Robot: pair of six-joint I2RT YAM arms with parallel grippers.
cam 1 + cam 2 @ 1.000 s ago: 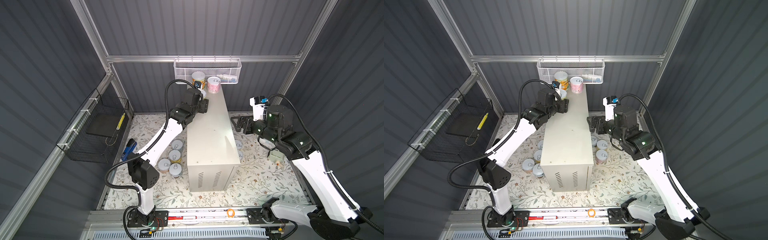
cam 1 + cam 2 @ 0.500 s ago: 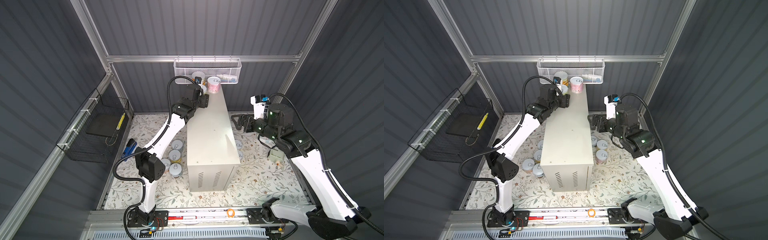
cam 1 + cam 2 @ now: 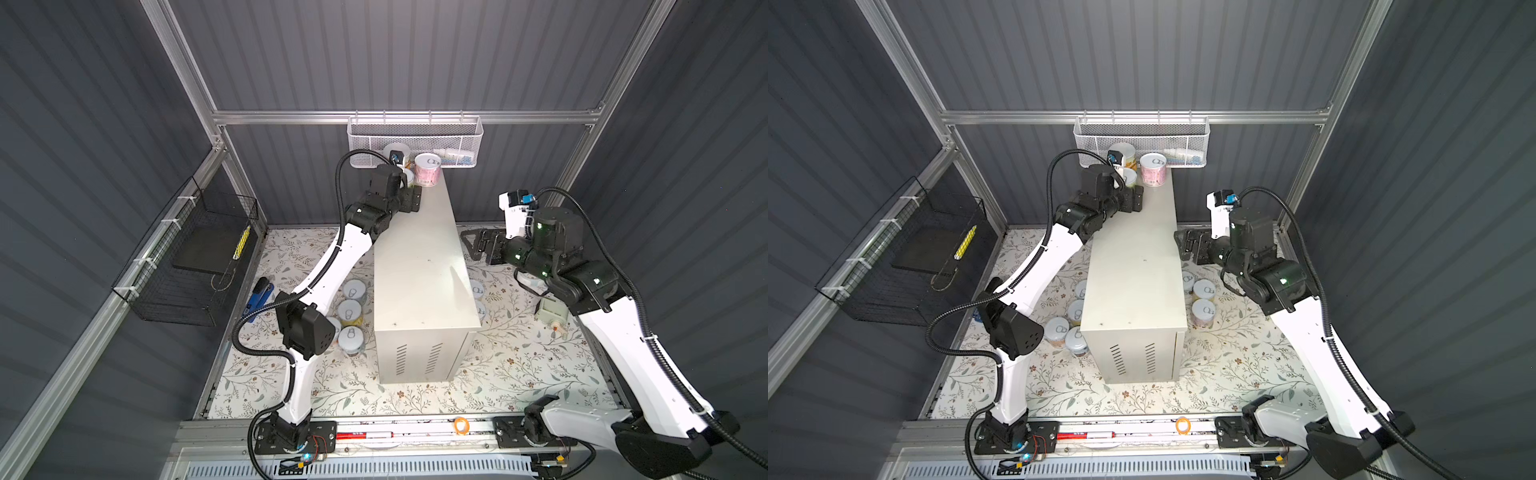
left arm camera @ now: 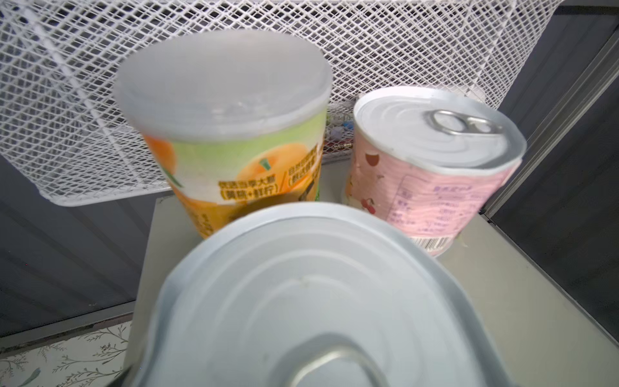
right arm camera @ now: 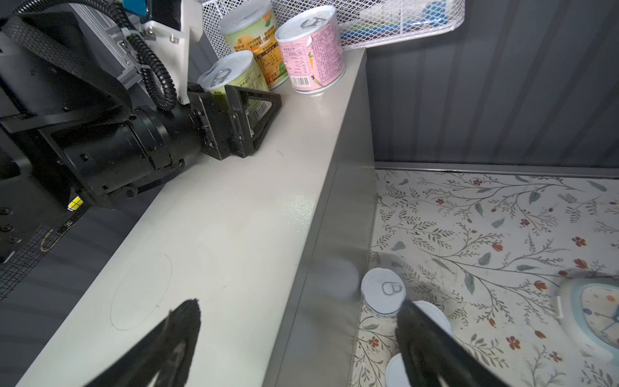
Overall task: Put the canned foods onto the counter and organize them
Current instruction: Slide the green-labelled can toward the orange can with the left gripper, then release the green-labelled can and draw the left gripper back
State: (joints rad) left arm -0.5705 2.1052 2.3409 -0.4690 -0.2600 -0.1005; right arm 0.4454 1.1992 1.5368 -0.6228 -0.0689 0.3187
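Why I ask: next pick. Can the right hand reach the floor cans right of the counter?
Probably yes: the open, empty right hand hangs above the floor cans, though the counter stands close.

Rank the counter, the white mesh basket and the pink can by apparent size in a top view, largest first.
1. The counter, by far the largest.
2. The white mesh basket.
3. The pink can, plainly the smallest.

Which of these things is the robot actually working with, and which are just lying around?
Part of the job: the counter; the pink can, yellow-orange can and third can standing at its far end; the cans on the floor beside it.

Just lying about: white mesh basket, black wire basket, clock, blue tool, orange ring.
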